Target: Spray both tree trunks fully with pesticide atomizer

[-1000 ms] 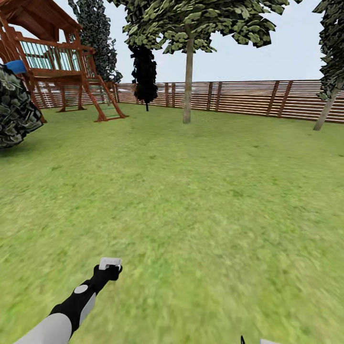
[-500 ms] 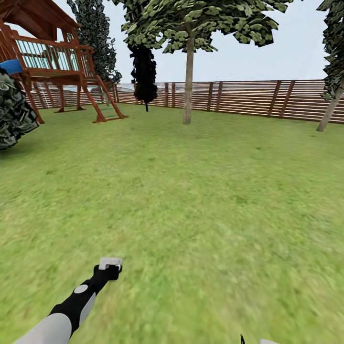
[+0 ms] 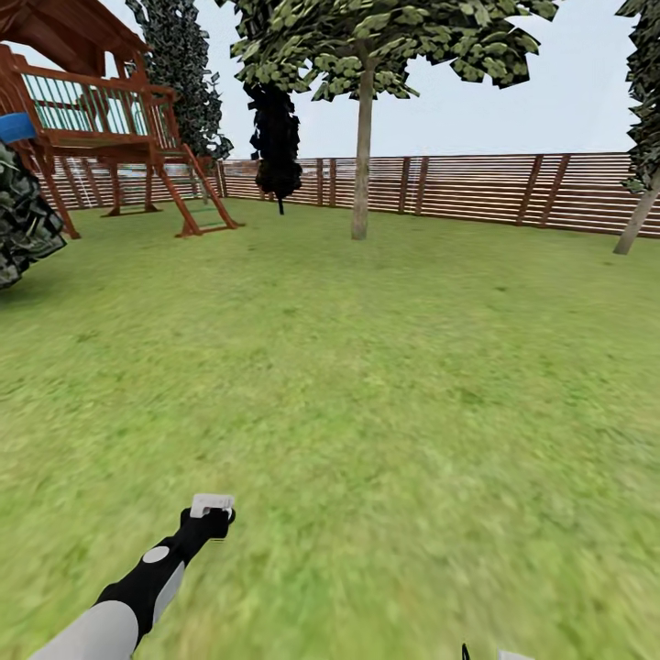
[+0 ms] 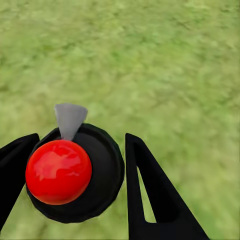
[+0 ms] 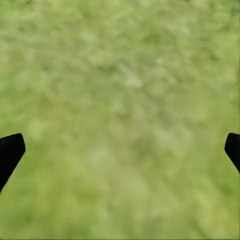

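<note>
the pesticide atomizer [image 4: 75, 172] is already picked up: the left hand [image 4: 82, 175] is clenched around its black body, one finger on each side, and the pale nozzle [image 3: 212, 503] points forward over the grass. so the first step looks done, and the spraying is all left, as i judge it. the nearer tree [image 3: 362, 151] stands far ahead, in front of the wooden fence [image 3: 477, 186], and the second tree [image 3: 639, 215] leans at the far right edge; both trunks are well apart from the robot. the right hand [image 5: 120, 145] is released, its fingers spread wide over bare lawn. the floor [image 3: 385, 385] is flat green grass, open in the middle. a wooden play tower [image 3: 101, 119] stands at the far left.
</note>
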Controlling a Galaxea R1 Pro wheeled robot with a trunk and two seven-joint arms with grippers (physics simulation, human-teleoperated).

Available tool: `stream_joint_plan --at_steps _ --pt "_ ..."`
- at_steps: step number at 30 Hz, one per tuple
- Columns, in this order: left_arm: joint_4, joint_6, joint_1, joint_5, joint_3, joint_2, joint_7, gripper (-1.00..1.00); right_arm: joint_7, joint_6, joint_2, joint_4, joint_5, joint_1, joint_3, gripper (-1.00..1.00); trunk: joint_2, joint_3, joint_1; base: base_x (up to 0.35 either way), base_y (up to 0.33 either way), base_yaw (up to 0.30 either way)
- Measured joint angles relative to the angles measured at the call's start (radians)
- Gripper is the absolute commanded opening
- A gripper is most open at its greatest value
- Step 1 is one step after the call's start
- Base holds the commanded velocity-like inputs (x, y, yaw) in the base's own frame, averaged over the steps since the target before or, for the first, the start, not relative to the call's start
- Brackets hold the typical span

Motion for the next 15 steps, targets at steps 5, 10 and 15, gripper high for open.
stream_joint_plan --at_steps 5,10,15 --pt "0.000 0.000 0.000 0.000 0.000 0.000 0.000 -1.00 0.000 0.000 0.000 0.000 0.000 0.000 0.000 1.00 0.000 0.000 0.000 0.339 0.000 0.000" --pt "0.000 0.000 -0.001 0.000 0.000 0.000 0.000 -1.00 0.000 0.000 0.000 0.000 0.000 0.000 0.000 1.00 0.000 0.000 0.000 0.339 0.000 0.000" --pt "0.000 0.000 -0.001 0.000 0.000 0.000 0.000 -1.00 0.000 0.000 0.000 0.000 0.000 0.000 0.000 1.00 0.000 0.000 0.000 0.339 0.000 0.000"
